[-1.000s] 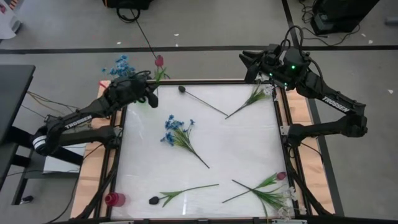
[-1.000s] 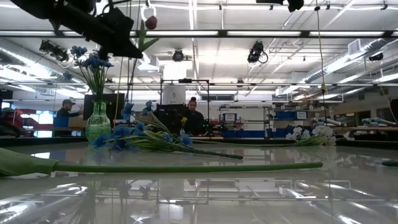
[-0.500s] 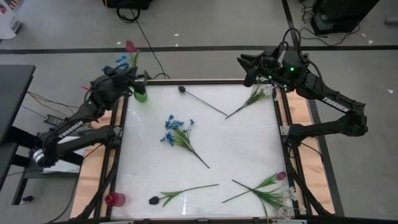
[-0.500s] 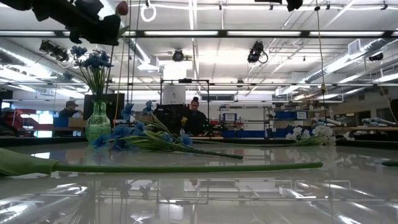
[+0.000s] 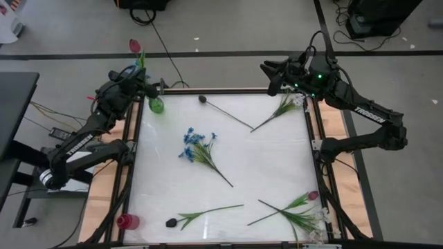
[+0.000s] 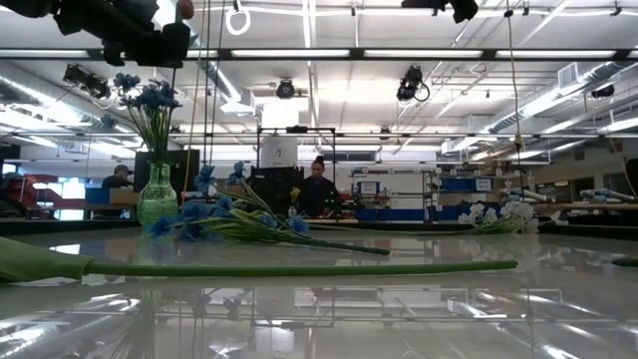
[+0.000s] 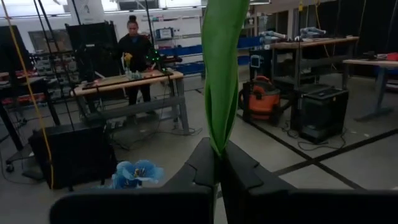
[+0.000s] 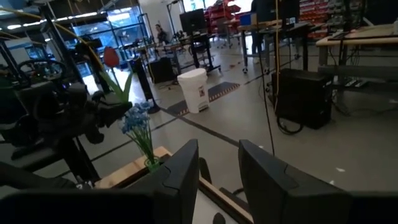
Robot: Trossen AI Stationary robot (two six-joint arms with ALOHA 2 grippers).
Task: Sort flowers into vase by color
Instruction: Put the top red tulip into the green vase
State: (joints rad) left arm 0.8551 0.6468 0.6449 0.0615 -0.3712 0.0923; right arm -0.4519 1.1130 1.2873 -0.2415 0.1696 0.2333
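Note:
My left gripper is raised over the table's far left corner, shut on a pink-headed flower. Just below it stands a green glass vase with blue flowers in it. My right gripper hangs open in the air over the far right corner, above a white flower lying flat. A blue bunch, two dark-headed flowers and a pink and white pair lie on the table. My left gripper pinches the pink-headed flower between its two fingers low on the green leafy stem. The leaf and the head rise beyond the fingertips. The flower is lifted clear of the table; whatever hangs behind the fingers is hidden by the gripper.
A small red vase stands at the near left corner. The table's white top has bare room between the scattered flowers. A long green stem lies close to the low camera. People stand in the room beyond.
My left gripper, staying shut on the pink-headed flower, has swung toward the table's left and far edges and risen a little. The flower head has gone from over the far edge to beyond the far left corner, past the blue flowers in the vase.

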